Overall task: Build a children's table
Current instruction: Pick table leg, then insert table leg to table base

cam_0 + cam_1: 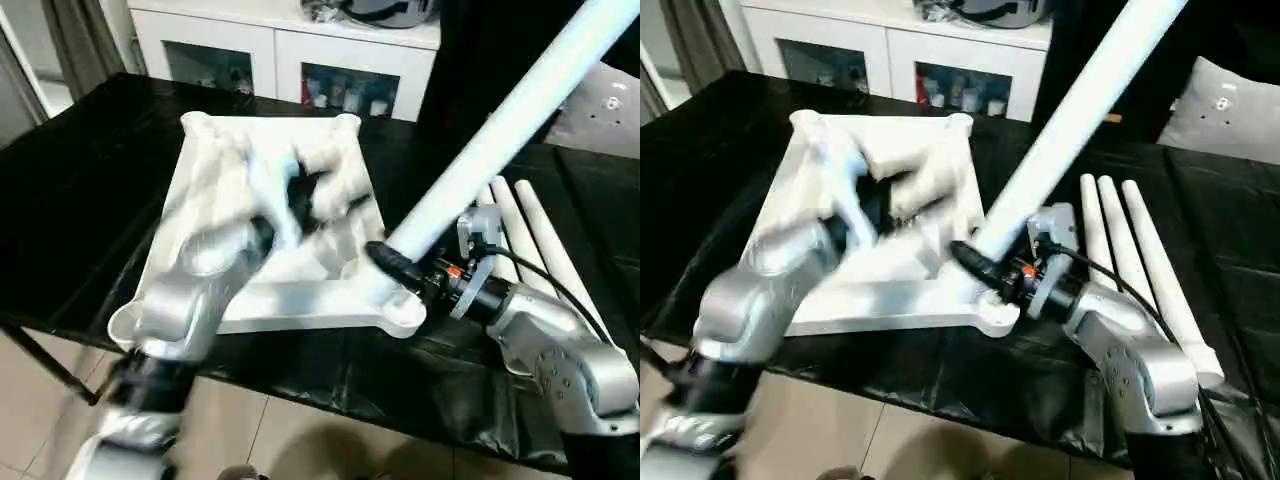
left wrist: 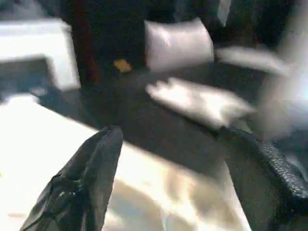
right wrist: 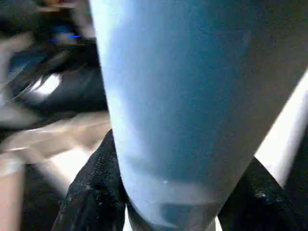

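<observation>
My right gripper (image 1: 985, 262) clamps 1 white leg (image 1: 500, 135) at the upturned tabletop's (image 1: 215, 170) near corner socket, while my left gripper (image 1: 305, 190) hangs open above its ribs.

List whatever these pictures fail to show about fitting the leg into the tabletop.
- Leg tip and corner socket: head views, the tip is motion-blurred in front of the corner, so seating is unknown.
- Leg's far end: cut off by the upper edge.
- Left end effector: motion-blurred over the tabletop in the head views; contact unclear.
- Spare legs: near ends partly hidden by the right forearm.
</observation>
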